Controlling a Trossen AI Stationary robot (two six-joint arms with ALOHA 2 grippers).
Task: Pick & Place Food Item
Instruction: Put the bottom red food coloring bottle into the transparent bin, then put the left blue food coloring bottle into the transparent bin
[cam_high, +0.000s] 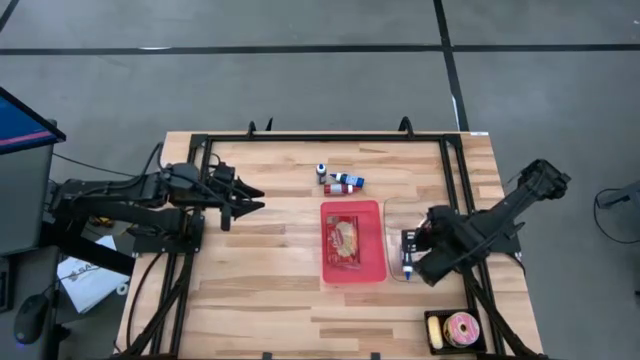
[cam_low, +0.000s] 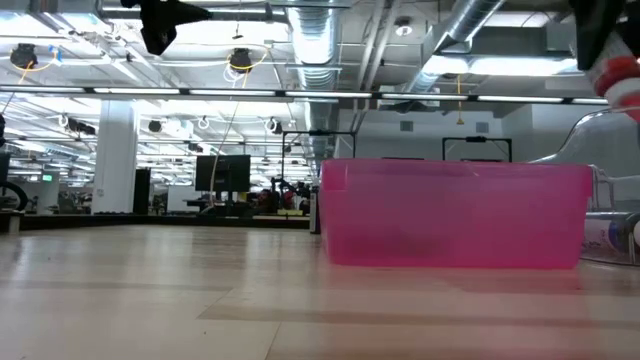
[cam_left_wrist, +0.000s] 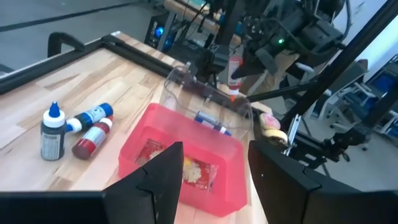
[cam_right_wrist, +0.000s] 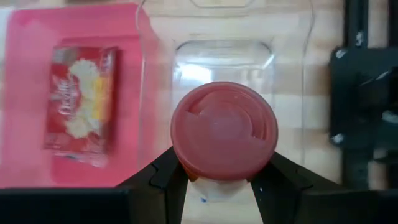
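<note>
Overall, wooden table (cam_high: 260, 290) w/ black frame rails is the work surface.

Left arm sits over the table's left side, well apart from the bins. Left gripper (cam_high: 256, 200) hangs above bare wood, fingers (cam_left_wrist: 163, 180) parted w/ nothing between them.

Right arm reaches in from the right edge. Right gripper (cam_right_wrist: 221, 180) is over the clear bin (cam_high: 400, 215), fingers (cam_right_wrist: 163, 175) closed on the sides of a red bottle (cam_right_wrist: 224, 132); the base faces the wrist camera, so the bottle is seen end-on. Bottle is held above the bin; can't tell if it touches the bin.

Pink bin (cam_high: 352, 243) stands mid-table, just left of the clear bin, walls touching or nearly so. Inside it, lying flat: red food packet (cam_high: 346, 240) w/ pale picture on its face. This is the task's item, resting on the bin floor.

Clear bin also holds a small blue-and-white item (cam_left_wrist: 210, 122) on its floor; id unclear.

Near right corner: black tray (cam_high: 433, 345) w/ a pink frosted donut (cam_high: 463, 329) and a yellowish piece beside it.

Behind the pink bin: three small bottles (cam_high: 338, 180), one upright w/ blue tip, two on their sides, touching each other.
</note>
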